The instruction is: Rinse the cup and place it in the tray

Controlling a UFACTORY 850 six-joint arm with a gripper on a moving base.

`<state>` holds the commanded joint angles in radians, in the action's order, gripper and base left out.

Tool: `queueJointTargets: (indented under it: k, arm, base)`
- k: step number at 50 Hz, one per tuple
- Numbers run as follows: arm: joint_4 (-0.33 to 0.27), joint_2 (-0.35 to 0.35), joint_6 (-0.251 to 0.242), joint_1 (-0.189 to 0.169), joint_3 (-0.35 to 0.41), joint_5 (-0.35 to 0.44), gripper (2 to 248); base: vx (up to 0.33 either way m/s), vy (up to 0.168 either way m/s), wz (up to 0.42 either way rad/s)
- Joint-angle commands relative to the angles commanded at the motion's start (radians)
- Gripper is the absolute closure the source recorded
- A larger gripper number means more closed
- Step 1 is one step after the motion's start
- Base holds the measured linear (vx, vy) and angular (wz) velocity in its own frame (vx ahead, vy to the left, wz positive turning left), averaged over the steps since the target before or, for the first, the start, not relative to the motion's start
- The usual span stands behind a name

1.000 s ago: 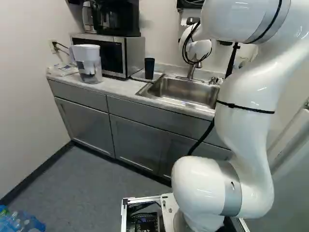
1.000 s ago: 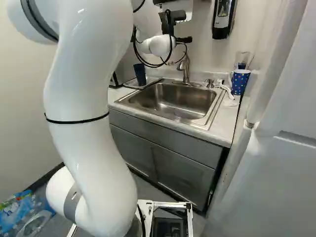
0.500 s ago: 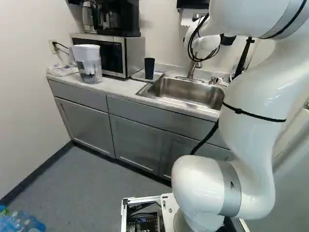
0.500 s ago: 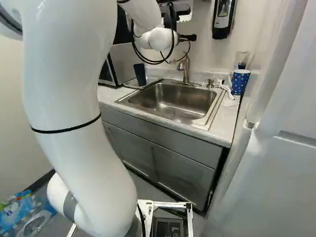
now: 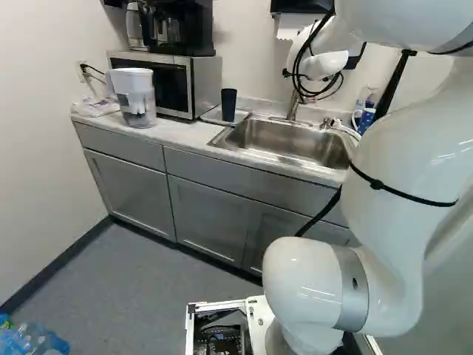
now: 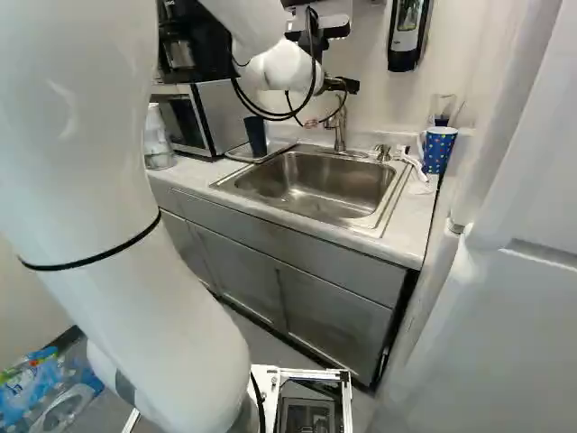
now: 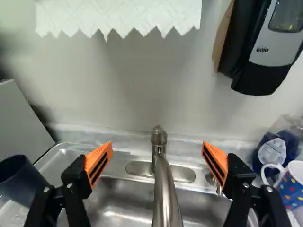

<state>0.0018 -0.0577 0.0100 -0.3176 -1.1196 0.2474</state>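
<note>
Though incomplete in wrist view, cup [image 7: 21, 184].

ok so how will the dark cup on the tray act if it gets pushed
The dark cup stands taller than it is wide, so a high push could well tip it. Its round side suggests it would probably roll once down. The wall looks smooth, with no handle in sight, so it may be slippery to grip.
</note>
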Motion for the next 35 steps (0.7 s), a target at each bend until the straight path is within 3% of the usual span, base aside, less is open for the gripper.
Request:
queueJointTargets:
  k: [35]
  arm:
    - [0.000, 0.167, 0.000, -0.029, 0.165, -0.344, 3]
  base:
    - [0.000, 0.000, 0.000]
